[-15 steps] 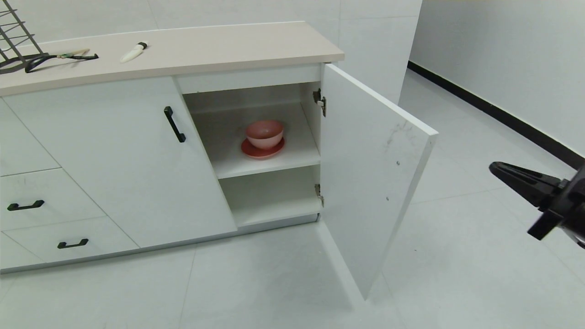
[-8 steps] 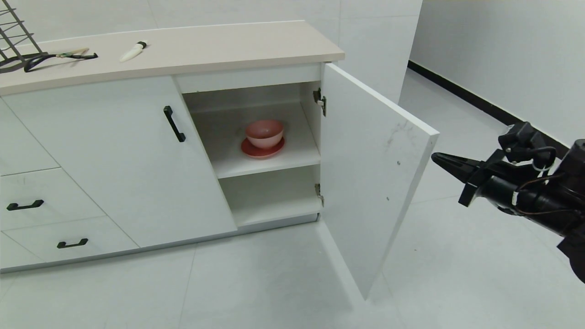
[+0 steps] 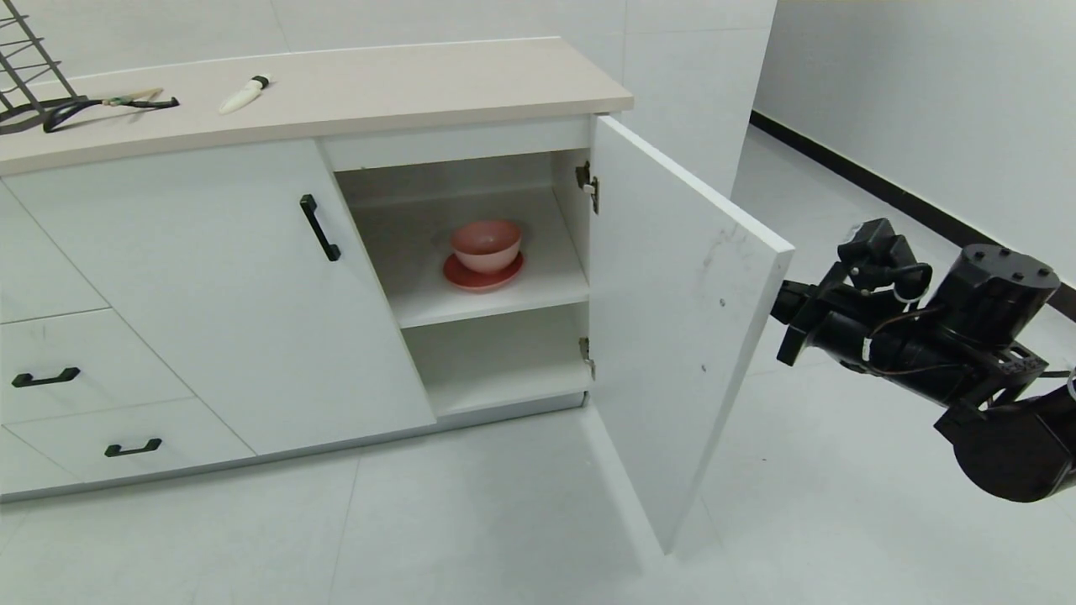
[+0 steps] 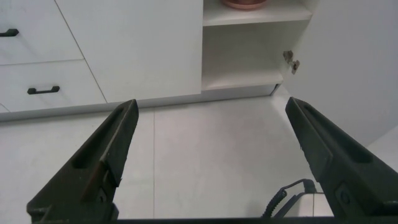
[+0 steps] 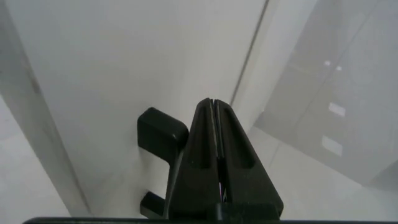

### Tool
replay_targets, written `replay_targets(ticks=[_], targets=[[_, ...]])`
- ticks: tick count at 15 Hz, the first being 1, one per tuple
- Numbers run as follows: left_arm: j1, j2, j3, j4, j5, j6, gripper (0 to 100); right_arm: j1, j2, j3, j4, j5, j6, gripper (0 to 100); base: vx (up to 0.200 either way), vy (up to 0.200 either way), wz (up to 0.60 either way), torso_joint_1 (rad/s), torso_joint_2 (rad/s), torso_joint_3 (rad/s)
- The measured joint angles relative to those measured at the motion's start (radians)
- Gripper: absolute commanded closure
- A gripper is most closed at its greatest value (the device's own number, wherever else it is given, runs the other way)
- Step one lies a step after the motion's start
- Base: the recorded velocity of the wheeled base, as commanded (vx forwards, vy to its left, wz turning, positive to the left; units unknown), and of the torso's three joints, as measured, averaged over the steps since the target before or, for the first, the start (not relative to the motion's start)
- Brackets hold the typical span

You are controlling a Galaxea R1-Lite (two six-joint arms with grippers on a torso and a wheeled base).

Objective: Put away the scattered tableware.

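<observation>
A pink bowl (image 3: 486, 245) sits on a red plate (image 3: 483, 274) on the upper shelf of the open cabinet; the plate's edge (image 4: 244, 4) also peeks into the left wrist view. The cabinet's white door (image 3: 672, 319) stands swung out. My right gripper (image 3: 782, 302) is shut and empty, its tip against the door's outer face (image 5: 124, 62), beside the black door handle (image 5: 160, 127); in the right wrist view the gripper (image 5: 212, 106) shows closed fingers. My left gripper (image 4: 211, 109) hangs open and empty above the floor, facing the cabinet's lower shelf.
On the beige countertop (image 3: 420, 84) lie a white-handled utensil (image 3: 244, 95), more utensils (image 3: 126, 102) and a wire rack (image 3: 25, 67). A shut door with a black handle (image 3: 321, 228) and drawers (image 3: 46, 378) stand to the left. Bare floor lies in front.
My right arm has swung left from the view's edge until its shut gripper met the door's outer face. The door has turned slightly toward the cabinet.
</observation>
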Motion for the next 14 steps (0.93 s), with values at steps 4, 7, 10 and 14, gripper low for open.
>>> replay_targets(ticks=[4, 7, 10, 14], targets=[[0.000, 0.000, 0.000, 0.000, 0.000, 0.000, 0, 0.044, -0.011, 0.028, 0.000, -0.002, 0.000, 100, 0.000, 0.000, 0.00, 0.000, 0.00, 0.000], [0.000, 0.000, 0.000, 0.000, 0.000, -0.001, 0, 0.106, -0.015, 0.033, -0.001, 0.000, 0.003, 100, 0.000, 0.000, 0.00, 0.000, 0.00, 0.000], [0.000, 0.000, 0.000, 0.000, 0.000, -0.001, 0, 0.178, 0.011, 0.009, -0.007, 0.000, 0.009, 100, 0.000, 0.000, 0.00, 0.000, 0.00, 0.000], [0.000, 0.000, 0.000, 0.000, 0.000, -0.004, 0, 0.240, 0.091, -0.102, -0.012, -0.002, 0.014, 100, 0.000, 0.000, 0.00, 0.000, 0.00, 0.000]])
